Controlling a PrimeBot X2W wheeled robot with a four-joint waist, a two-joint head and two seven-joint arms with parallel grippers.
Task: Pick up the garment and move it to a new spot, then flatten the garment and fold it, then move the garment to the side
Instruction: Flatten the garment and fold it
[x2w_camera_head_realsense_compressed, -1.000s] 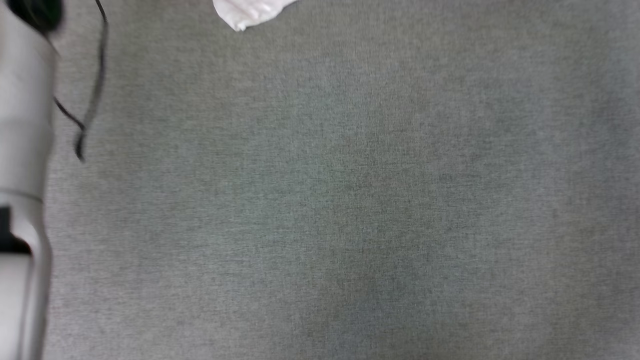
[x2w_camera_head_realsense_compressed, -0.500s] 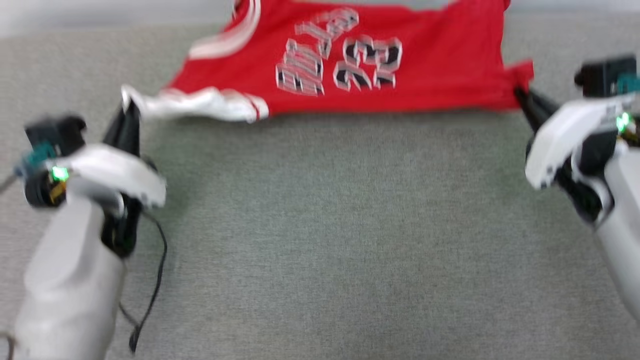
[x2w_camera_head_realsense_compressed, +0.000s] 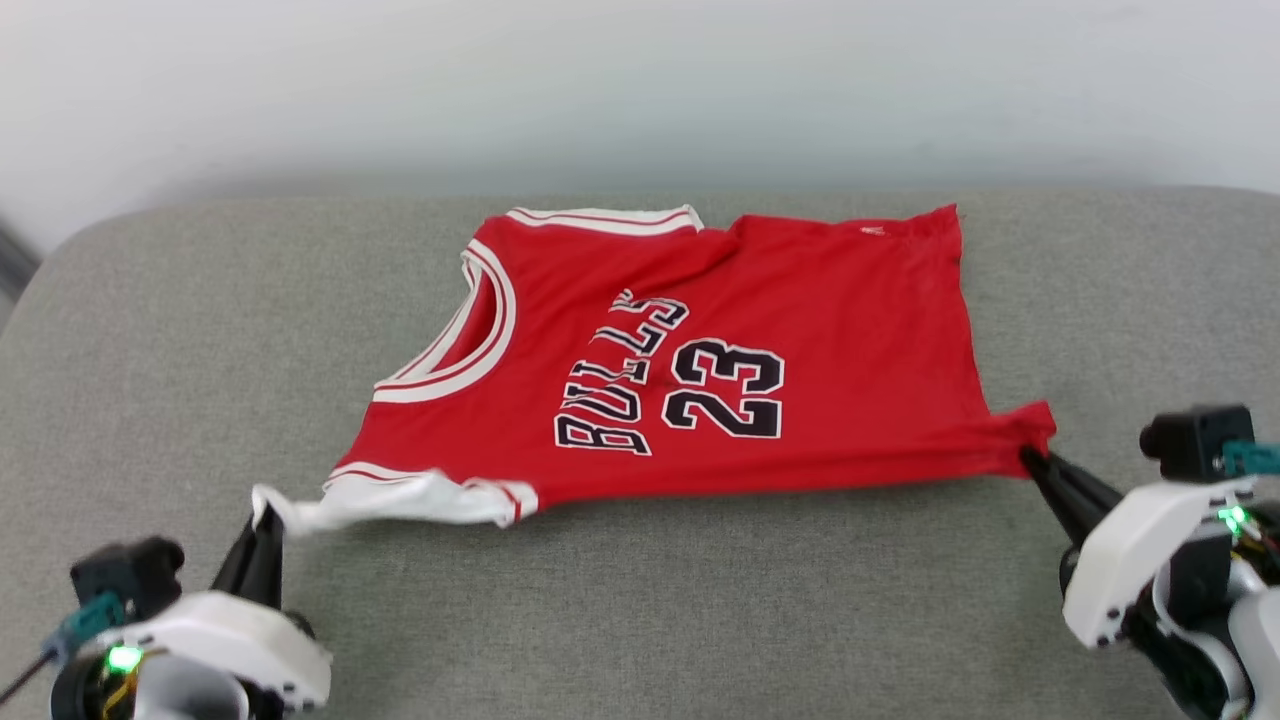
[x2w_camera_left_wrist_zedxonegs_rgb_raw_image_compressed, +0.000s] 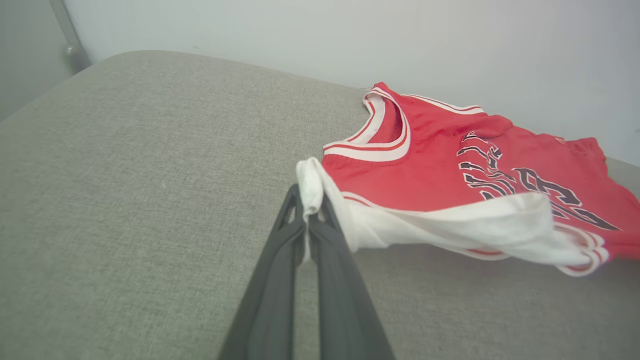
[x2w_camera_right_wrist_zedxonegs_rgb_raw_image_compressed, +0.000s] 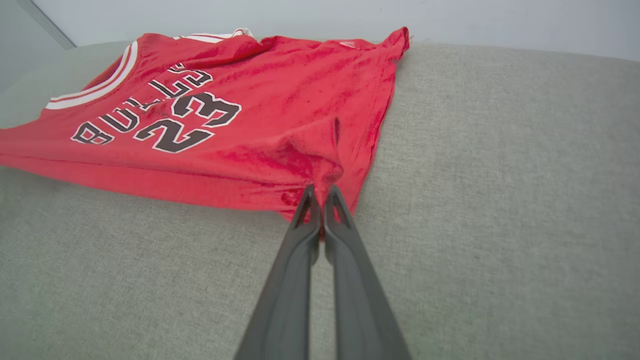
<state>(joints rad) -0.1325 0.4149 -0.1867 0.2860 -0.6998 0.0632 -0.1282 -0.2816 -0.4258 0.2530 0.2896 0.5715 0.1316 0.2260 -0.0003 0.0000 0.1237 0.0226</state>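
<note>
My left gripper is low over the near left part of the bench, a padded grey one, and its two dark fingers are pressed together on the tip of the white sleeve. In my left wrist view a bunch of white cloth is pinched between the tips, and the sleeve runs from there to the red body clear of the bench, with shadow under it.

The garment lies front up across the middle of the bench, nearer the far edge than the near one, its far side close to the pale wall. It lies sideways to me: the collar, red with white stripes, opens toward the bench's left end and the hem faces the right end. The black lettering, outlined in white, and the number beside it read along that same line. A striped band of trim lies at the far side, with a soft fold in the red cloth just right of it. The near side of the shirt is drawn in a straight line from one of my grips to the other.

At the right, the near hem corner is gathered into a small red bunch. My right gripper has its fingers closed on that bunch, over the near right part of the bench.
</note>
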